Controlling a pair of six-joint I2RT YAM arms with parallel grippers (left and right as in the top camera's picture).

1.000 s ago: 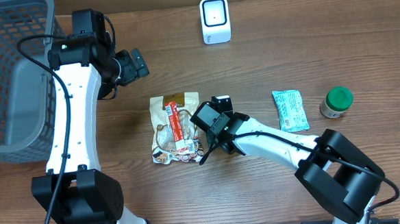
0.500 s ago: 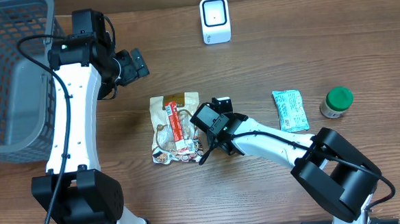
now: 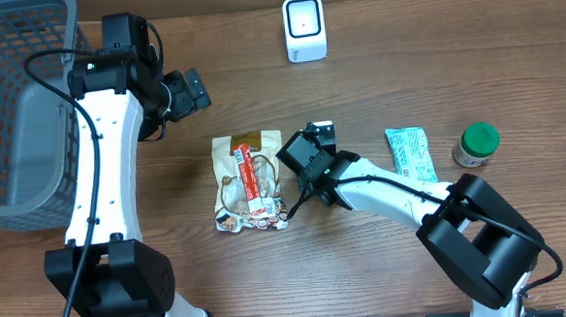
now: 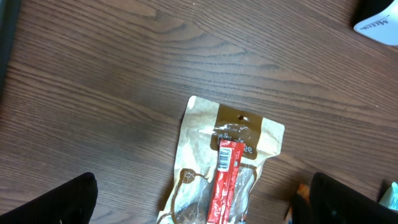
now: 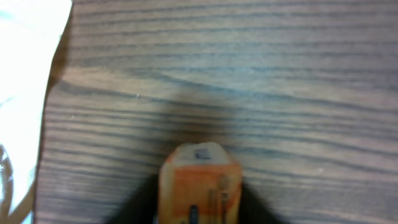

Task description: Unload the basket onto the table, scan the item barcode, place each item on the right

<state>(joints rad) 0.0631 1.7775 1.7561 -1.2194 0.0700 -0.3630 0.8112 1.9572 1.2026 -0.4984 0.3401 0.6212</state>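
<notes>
A tan snack bag [image 3: 248,180] with a red label strip lies flat mid-table. In the left wrist view the snack bag [image 4: 230,168] shows a small white barcode patch [image 4: 224,156] at the strip's top. My left gripper [image 3: 190,89] hangs open high above the table, and the left wrist view shows its fingers [image 4: 62,202] wide apart with nothing between them. My right gripper [image 3: 307,160] sits just right of the bag. A blurred orange packet [image 5: 199,183] stands between its jaws, and the view is too blurred to show whether they press on it. The white scanner [image 3: 304,28] stands at the back.
A grey mesh basket [image 3: 9,115] fills the far left. A teal packet [image 3: 411,156] and a green-lidded jar [image 3: 476,144] lie to the right. A thin black cable [image 3: 290,209] hangs beside the bag's right edge.
My right gripper has shifted up and to the right, away from the bag's edge. The left arm and the bag have not moved.
</notes>
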